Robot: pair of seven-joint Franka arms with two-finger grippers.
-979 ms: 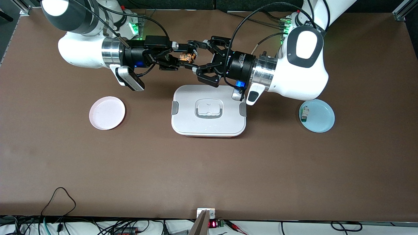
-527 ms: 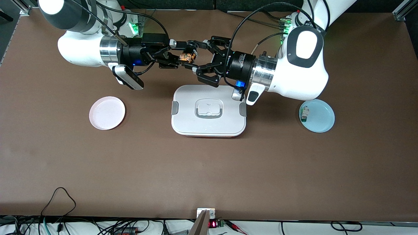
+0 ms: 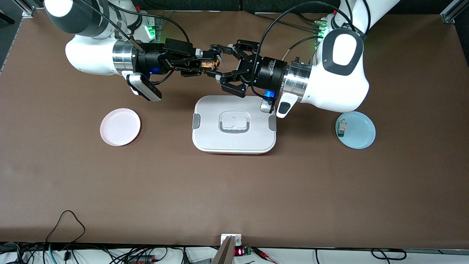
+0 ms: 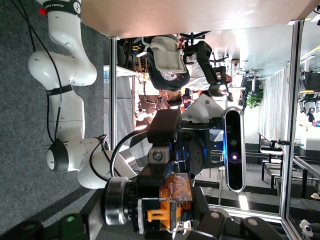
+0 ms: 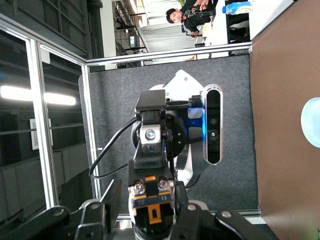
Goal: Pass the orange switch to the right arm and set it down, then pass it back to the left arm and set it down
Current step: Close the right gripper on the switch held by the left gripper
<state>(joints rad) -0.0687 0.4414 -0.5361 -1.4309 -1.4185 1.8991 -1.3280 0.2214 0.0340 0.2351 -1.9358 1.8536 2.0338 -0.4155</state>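
Hanging in the air: tiny black blocky switch with an orange face [image 3: 209, 65], over the brown table [image 3: 234, 190], above the strip between the large white rectangular plastic box [image 3: 234, 141] and the robots' bases. Not above the box lid itself.

Clenched on the orange switch from the left arm's side: left pincer [image 3: 217, 64], black fingers wrapped round it, wrist stretched level out from the white left arm. Closing on the same orange switch from the right arm's side: right pincer [image 3: 200, 64], fingers drawing in toward it. Both pincers tip to tip, the part between them.

In the left wrist view, orange body and copper insides of the switch [image 4: 172, 197] seen close, with the right arm's wrist just past it. In the right wrist view, the switch's narrow end with two screws [image 5: 152, 202] seated between that pincer's fingers.

On the table, toward the right arm's end: round pale pink plate [image 3: 120, 127]. Toward the left arm's end: round light blue plate [image 3: 362, 137], a small white-and-green part [image 3: 341, 129] lying in it near the rim.
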